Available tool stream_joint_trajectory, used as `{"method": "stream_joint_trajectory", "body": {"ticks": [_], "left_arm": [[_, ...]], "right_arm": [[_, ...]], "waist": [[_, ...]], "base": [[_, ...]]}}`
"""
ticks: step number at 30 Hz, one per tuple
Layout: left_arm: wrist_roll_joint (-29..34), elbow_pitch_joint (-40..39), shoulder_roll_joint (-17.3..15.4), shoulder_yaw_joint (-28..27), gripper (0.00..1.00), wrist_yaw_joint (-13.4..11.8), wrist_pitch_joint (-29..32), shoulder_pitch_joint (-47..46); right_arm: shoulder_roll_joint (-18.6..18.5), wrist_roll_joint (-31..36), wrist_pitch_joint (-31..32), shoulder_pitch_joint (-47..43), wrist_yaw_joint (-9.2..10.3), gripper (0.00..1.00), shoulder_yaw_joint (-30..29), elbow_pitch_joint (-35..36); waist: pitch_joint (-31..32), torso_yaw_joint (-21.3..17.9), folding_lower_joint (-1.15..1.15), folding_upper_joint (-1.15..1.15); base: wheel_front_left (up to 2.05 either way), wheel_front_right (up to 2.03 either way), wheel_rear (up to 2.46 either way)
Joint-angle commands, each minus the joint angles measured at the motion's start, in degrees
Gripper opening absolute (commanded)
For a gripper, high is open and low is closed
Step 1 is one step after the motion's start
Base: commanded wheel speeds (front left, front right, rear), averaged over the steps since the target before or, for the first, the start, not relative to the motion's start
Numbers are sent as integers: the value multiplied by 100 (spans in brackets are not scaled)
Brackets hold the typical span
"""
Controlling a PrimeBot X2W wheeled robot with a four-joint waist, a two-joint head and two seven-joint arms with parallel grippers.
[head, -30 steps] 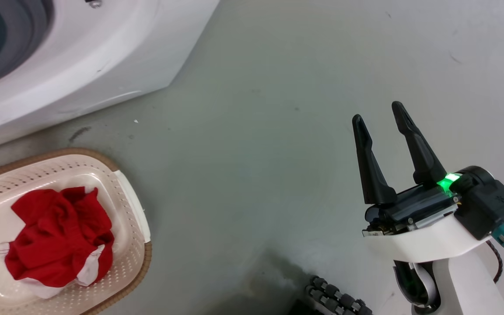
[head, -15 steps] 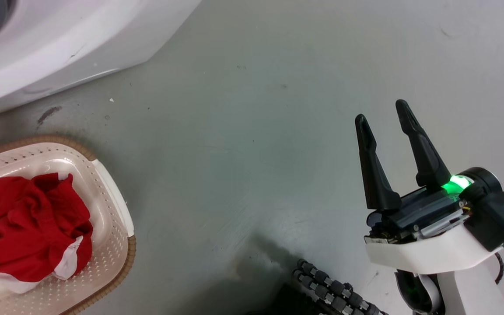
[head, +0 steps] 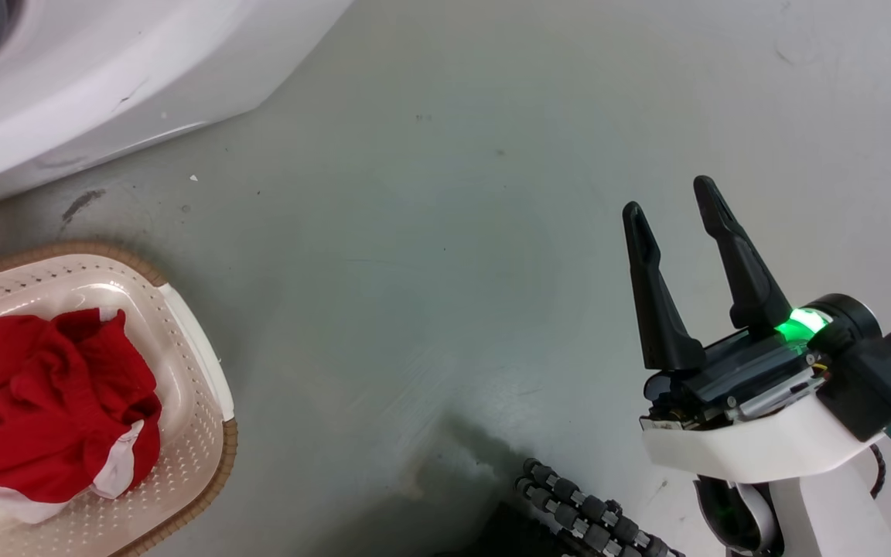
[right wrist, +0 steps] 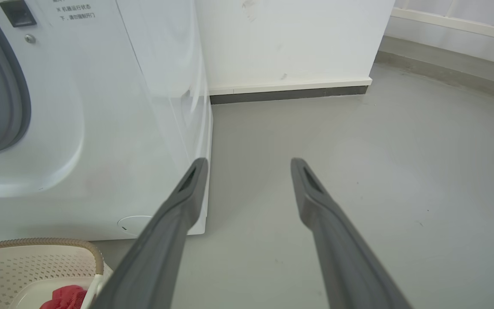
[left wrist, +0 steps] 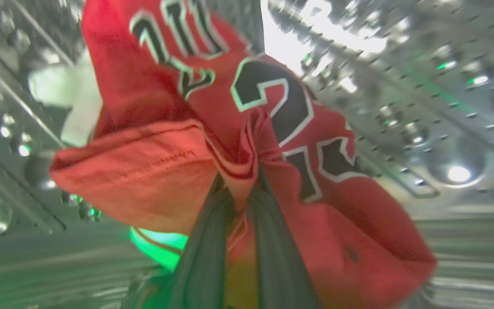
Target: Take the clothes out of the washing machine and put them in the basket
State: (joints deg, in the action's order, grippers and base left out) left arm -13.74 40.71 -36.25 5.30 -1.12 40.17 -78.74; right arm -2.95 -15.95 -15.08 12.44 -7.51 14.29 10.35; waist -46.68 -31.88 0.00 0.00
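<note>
- Left gripper [left wrist: 240, 178] is inside the drum [left wrist: 423, 107]. Its two fingers are pinched close together on a fold of the jersey [left wrist: 152, 171], so it's got hold of that.
- In the left wrist view the jersey is a bunched lump. Its long axis runs diagonally from upper left to lower right.
- The black-and-white lettering runs from the upper end down to the right, close beside the fingertips. A hemmed edge sticks out to the left and there's a bit of white trim at the far left.
- Shiny perforated steel is all around it. I can't tell whether the jersey touches the drum wall or hangs off it.
- Right gripper [head: 667, 195] is spread wide with nothing between the fingers. In the head view they point up and lean a little left, over bare floor [head: 414, 271].
- Basket [head: 182, 387] is at the lower left of the head view, on the floor just in front of the washer [head: 105, 77] and well apart from the right gripper. It's cut off by the frame, so I can't call its long axis. The end with the pale handle strip faces the open floor.
- The clothes [head: 51, 410] already in the basket are a crumpled red heap pointing no particular way, with white trim poking out at the lower right.
- The right wrist view looks past the washer's front corner at a white wall [right wrist: 294, 38].
- A black ribbed hose [head: 585, 510] lies at the bottom of the head view.
</note>
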Motion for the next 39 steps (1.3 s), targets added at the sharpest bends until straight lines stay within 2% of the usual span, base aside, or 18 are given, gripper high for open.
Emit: {"method": "stream_joint_trajectory", "body": {"ticks": [1, 4, 12, 18, 26, 32, 39], "left_arm": [[44, -167, -37, -7, 0, -49, -245, 154], [78, -422, -97, -51, 0, -125, -763, 355], [-17, -536, 180, -117, 0, -262, -2232, 1067], [2, -363, 336, -81, 0, -298, -3131, 1509], [-224, 71, 666, -170, 0, -260, -4541, 2386], [-396, 307, 942, -192, 0, -122, -5226, 2936], [-472, 194, 1240, -103, 0, 22, -5473, 3488]], "right_arm": [[14, -31, -11, 90, 4, 100, 29, -36], [13, -11, -11, 144, 5, 100, 47, -92], [13, 164, -11, 139, 4, 100, -67, -225], [13, 307, -11, 56, 4, 100, -131, -336], [11, 474, -11, -191, 4, 100, -260, -652], [11, 634, 92, -434, 4, 100, -394, -779], [9, 807, 378, -706, 4, 100, -570, -708]], "waist": [[59, -27, 0, 0], [180, -30, 0, 0], [717, 232, 0, 0], [1128, 370, 0, 0], [2005, 602, 0, 0], [2682, 888, 0, 0], [3333, 1235, 0, 0]], "base": [[0, 0, 0], [0, 0, 0], [0, 0, 0], [0, 0, 0], [0, 0, 0], [0, 0, 0], [0, 0, 0]]}}
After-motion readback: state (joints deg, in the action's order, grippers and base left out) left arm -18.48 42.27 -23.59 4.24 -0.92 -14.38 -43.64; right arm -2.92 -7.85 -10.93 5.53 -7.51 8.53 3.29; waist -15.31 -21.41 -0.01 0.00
